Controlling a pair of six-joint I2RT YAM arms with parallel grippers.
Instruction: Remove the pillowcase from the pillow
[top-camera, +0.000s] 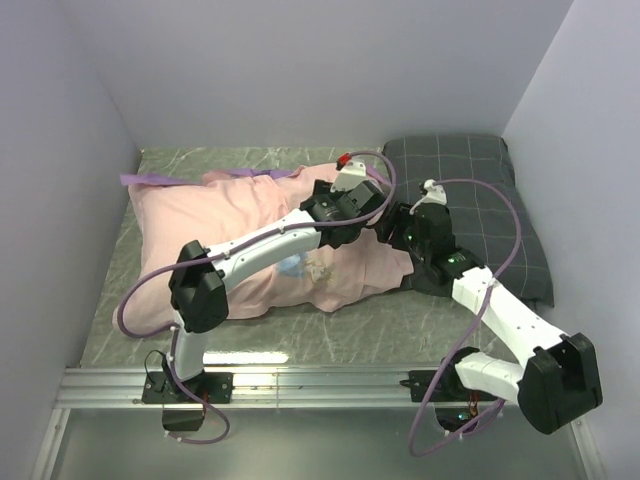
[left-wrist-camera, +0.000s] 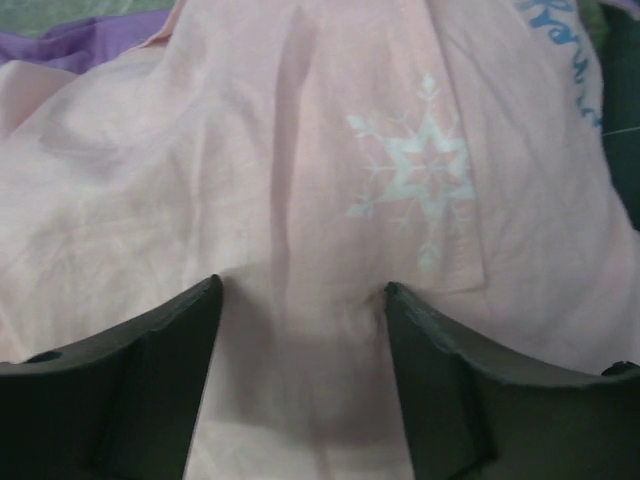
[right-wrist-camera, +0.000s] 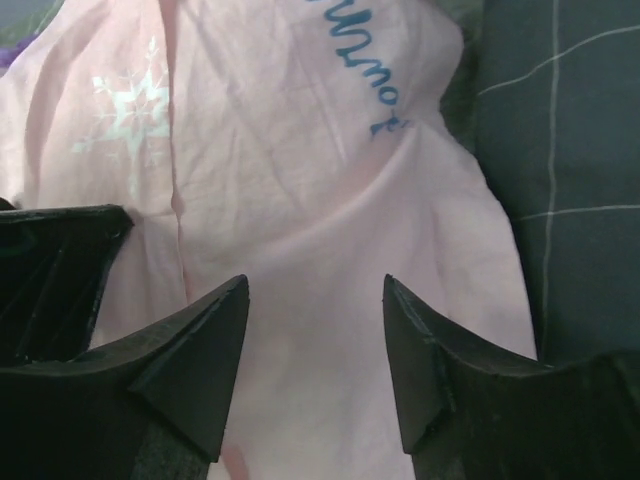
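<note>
The pillowcase (top-camera: 265, 235) lies at the left middle of the table, its pale pink side showing, with a purple strip (top-camera: 150, 179) at the far left. It is plump; no white pillow shows, so the pillow is hidden. My left gripper (top-camera: 352, 205) is open, its jaws apart and resting on the pink fabric (left-wrist-camera: 300, 200) near a white snowflake print (left-wrist-camera: 415, 165). My right gripper (top-camera: 398, 232) is open just right of it, over the pillowcase's right end (right-wrist-camera: 320, 200) below blue lettering (right-wrist-camera: 365, 70). Nothing is pinched in either.
A dark grey checked pillow (top-camera: 480, 200) lies at the back right, touching the pillowcase's right edge; it also shows in the right wrist view (right-wrist-camera: 570, 150). Pale walls close in the left, back and right. A metal rail (top-camera: 320, 385) runs along the near edge.
</note>
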